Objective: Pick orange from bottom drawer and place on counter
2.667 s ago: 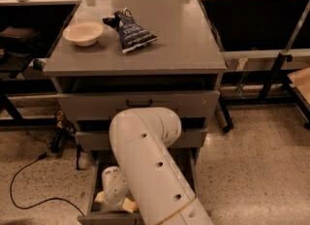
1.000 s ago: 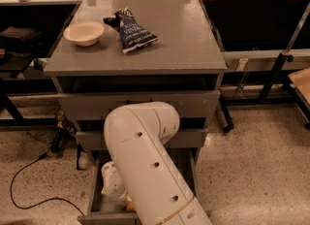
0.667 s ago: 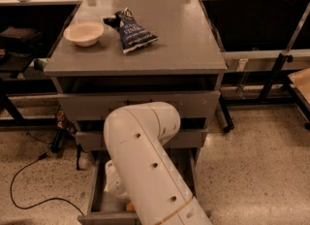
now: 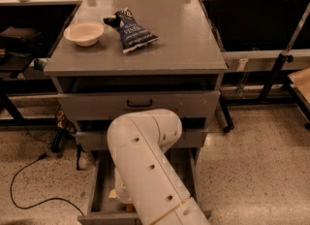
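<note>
**gripper down in the open drawer, orange barely showing**

only a small sliver of the orange (image 4: 129,208) shows, warm in colour and low at the front of the drawer (image 4: 93,196), just left of the arm (image 4: 150,170). the rest of it is hidden, but it rests on the floor of the drawer and is not yet held. the drawer is a wide, flat-floored grey box, pulled well out, most likely so the arm can come in from above.

the gripper (image 4: 120,194) sits inside the drawer, right by the orange. just a pale part of it peeks out beside the arm, and whether it is open or closed cannot be told. the arm is smooth, rounded white casing, bent at a fat elbow in front of the middle drawer and angled down. that fold looks like the way to reach low without hitting the cabinet front.

the orange is not yet on the counter (image 4: 184,40), a matte, plain grey square. on its left part lie a shallow cream bowl (image 4: 83,33) and a crinkled dark bag (image 4: 131,30), and the right part is the likelier landing spot. the top drawer (image 4: 139,104) is shut, with a black handle. the floor (image 4: 252,161) is speckled, and a thin black cable (image 4: 29,180) loops across it.
</note>
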Robot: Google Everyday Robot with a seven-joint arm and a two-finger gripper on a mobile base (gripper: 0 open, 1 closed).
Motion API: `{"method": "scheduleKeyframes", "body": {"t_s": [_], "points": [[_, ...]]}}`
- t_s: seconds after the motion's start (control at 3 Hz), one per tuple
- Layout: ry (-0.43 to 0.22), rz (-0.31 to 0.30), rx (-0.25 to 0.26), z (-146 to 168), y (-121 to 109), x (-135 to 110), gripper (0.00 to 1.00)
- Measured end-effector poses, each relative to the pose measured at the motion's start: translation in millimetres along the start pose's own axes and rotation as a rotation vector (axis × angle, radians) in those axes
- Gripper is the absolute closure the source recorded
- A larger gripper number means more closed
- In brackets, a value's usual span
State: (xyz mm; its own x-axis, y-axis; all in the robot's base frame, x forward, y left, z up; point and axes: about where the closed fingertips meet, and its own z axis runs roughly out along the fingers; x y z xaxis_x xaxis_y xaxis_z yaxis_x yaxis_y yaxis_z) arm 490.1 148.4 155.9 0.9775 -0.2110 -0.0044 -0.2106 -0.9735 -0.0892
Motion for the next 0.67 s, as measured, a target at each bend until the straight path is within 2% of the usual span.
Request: {"method": "scheduleKeyframes", "body": {"t_s": [0.33,0.67], "points": [[-0.042,-0.020,-0.008,21.2,14.7,-18.5,0.00],[-0.050,-0.024,-0.010,24.4,15.5,-18.3,0.00]]}}
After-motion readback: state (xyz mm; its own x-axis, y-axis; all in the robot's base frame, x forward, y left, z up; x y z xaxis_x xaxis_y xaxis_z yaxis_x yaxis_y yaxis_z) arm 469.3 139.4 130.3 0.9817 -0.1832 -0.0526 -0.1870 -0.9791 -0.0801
